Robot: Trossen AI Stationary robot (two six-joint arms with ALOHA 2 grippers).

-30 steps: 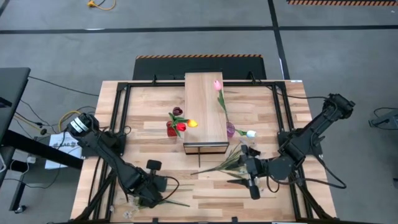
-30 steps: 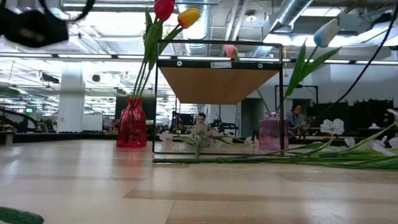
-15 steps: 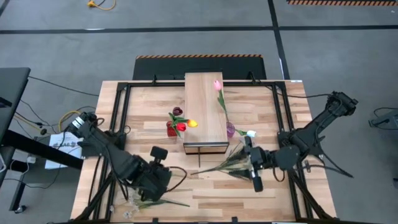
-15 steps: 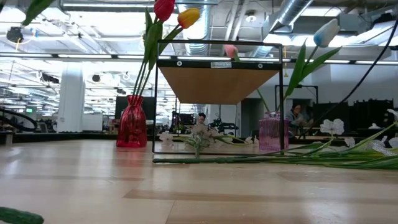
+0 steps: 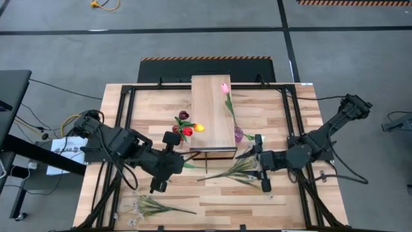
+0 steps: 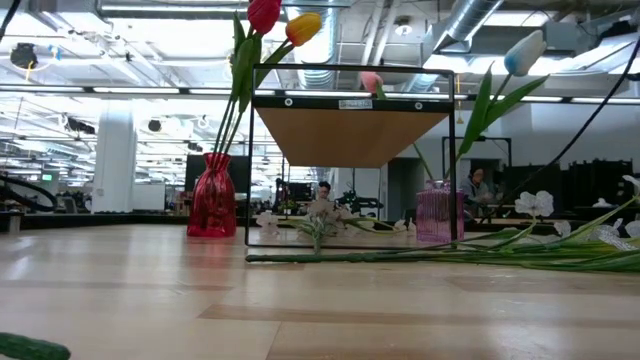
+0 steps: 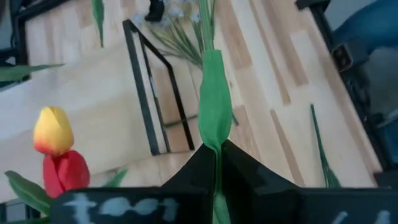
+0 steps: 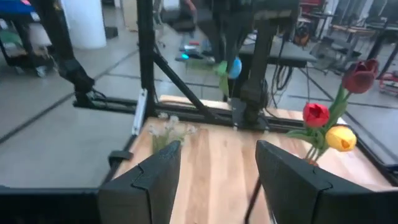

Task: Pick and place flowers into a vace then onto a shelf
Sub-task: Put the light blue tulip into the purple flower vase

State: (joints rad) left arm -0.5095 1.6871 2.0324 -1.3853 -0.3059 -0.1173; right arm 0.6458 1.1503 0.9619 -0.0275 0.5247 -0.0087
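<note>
My left gripper hovers near the red vase and is shut on a green flower stem; its bloom is blue. The red vase holds red, yellow and dark maroon tulips and stands beside the shelf. A pink vase with a pink tulip and a white tulip stands on the table at the shelf's right near corner. My right gripper is open, over the table right of a pile of loose flowers that lie flat on the table. My left gripper pinches the green stem at its leafy part between both fingers. The fingers lie along the stem, which sticks out forward past the fingertips toward the table's right. It hangs clear above the table. Its blue bloom shows in the right wrist view, just below my left gripper.
Pale blossom sprays lie near the table's near-left corner. The shelf's thin black frame stands just ahead of my left gripper. In the low view, stems lie across the table by the pink vase. People sit in the room behind.
My left gripper has risen from the near-left corner of the table and travelled toward the far right, up to the red vase, carrying the green stem clear of the sprays left behind. My right gripper has shifted a little toward the far edge, beside the flower pile.
</note>
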